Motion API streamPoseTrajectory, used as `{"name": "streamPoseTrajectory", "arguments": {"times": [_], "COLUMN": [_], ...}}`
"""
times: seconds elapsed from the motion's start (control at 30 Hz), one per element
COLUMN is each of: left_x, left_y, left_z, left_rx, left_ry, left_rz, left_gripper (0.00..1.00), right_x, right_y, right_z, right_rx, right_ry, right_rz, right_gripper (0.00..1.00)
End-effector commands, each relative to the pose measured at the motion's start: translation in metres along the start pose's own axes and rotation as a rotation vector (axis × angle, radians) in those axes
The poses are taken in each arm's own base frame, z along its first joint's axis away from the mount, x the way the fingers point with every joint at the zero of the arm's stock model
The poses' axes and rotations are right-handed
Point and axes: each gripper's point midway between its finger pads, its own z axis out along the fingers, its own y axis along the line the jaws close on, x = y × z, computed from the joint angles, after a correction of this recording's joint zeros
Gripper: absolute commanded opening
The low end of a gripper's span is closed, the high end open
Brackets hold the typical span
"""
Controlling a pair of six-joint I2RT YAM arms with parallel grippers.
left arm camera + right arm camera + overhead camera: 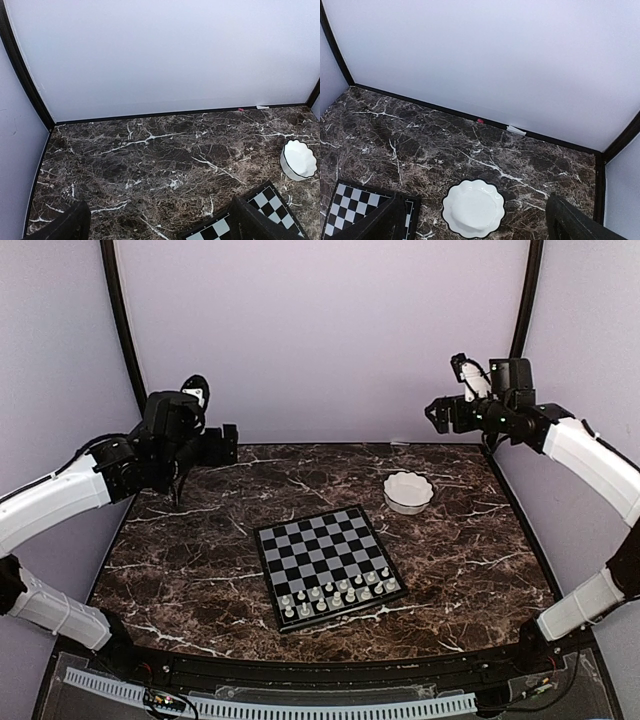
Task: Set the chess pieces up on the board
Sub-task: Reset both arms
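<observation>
The board point(328, 565), black and silver-grey checkered, lies flat near the table's middle front. Several cream-white chess pieces point(337, 593) stand in two rows on its near edge. A corner of the board also shows in the left wrist view point(272, 202) and in the right wrist view point(350, 205). My left gripper point(228, 444) is raised over the far left of the table, open and empty, its fingertips point(70, 225) wide apart. My right gripper point(436, 412) is raised over the far right, open and empty, above the bowl.
A white scalloped bowl point(408, 491) stands empty behind and right of the board; it also shows in the left wrist view point(298, 160) and the right wrist view point(473, 208). Pale walls with black corner posts point(122, 320) enclose the dark marble table point(190, 560).
</observation>
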Motion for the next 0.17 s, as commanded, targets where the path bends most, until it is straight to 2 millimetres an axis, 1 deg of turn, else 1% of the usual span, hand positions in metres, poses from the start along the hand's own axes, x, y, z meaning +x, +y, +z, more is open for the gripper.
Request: {"name": "streamPoseTrajectory", "arguments": {"times": [0.0, 0.13], "left_x": [-0.0232, -0.0213], "left_y": [-0.0016, -0.0030], "left_z": [-0.0072, -0.0086], "left_rx": [0.034, 0.050], "left_ry": [-0.064, -0.052], "left_rz": [-0.042, -0.073], "left_gripper": [0.99, 0.99], "right_x": [-0.0206, -0.0223], "right_y": [-0.0086, -0.0085], "right_z": [-0.0041, -0.0049], "right_rx": [0.047, 0.047], "right_ry": [-0.086, -0.091], "right_rz": [0.020, 0.030], "right_gripper": [0.99, 0.99]}}
